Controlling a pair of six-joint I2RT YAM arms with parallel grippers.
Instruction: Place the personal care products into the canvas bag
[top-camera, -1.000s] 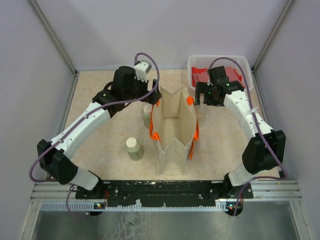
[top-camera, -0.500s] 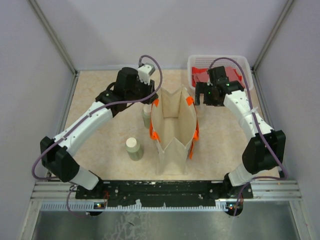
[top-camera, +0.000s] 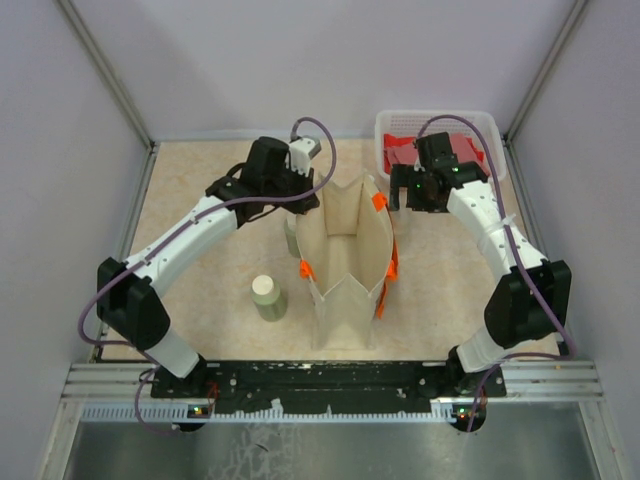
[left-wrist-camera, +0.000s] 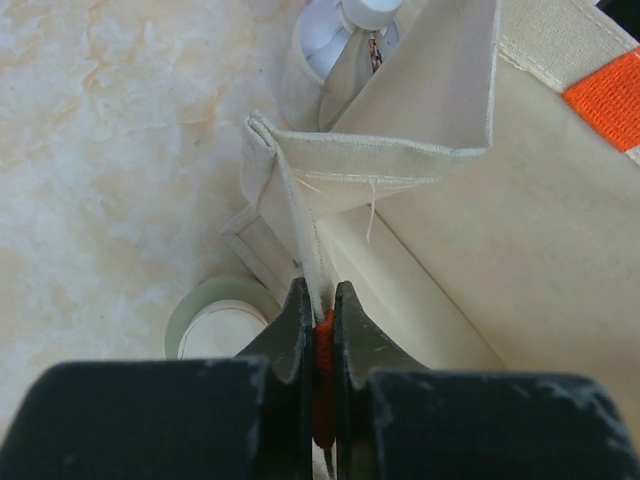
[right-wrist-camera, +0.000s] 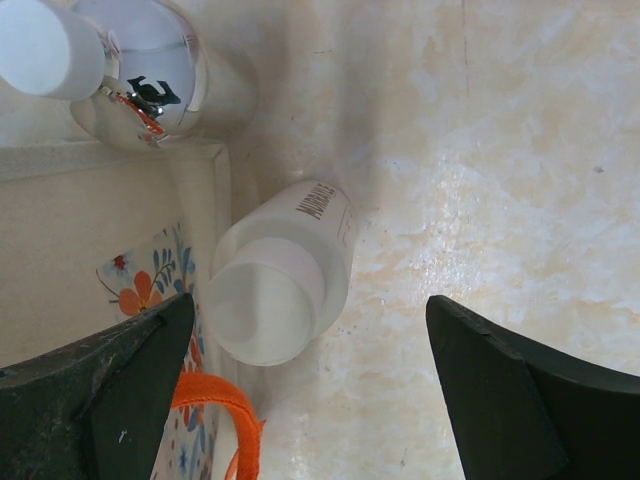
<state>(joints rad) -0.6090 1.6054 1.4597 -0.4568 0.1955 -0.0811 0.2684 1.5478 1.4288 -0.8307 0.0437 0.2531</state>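
So the canvas bag (top-camera: 345, 262) stands open-mouthed in the middle of the table (top-camera: 200, 200), and the left gripper (left-wrist-camera: 320, 300) has its fingers pressed together on the bag's left far corner, pinching the orange strap (left-wrist-camera: 322, 352) right where the folded rim runs in. Directly under that claw a sage bottle (left-wrist-camera: 213, 322) sits tucked against the bag's left wall, close to the fingers but not touched. Another sage bottle (top-camera: 268, 297) stands on its own further left and nearer the bases, well apart from both claws. Over on the bag's right side, a pale bottle (right-wrist-camera: 283, 285) sits just beside the wall, between the wide-spread fingers of the right gripper (right-wrist-camera: 308, 305), with neither finger touching it; can't really tell if it's upright or leaning from that angle. A clear bottle (right-wrist-camera: 150, 85) with a white cap is near the bag's corner too. Back right there's a white basket (top-camera: 495, 135) holding a red cloth (top-camera: 400, 152).
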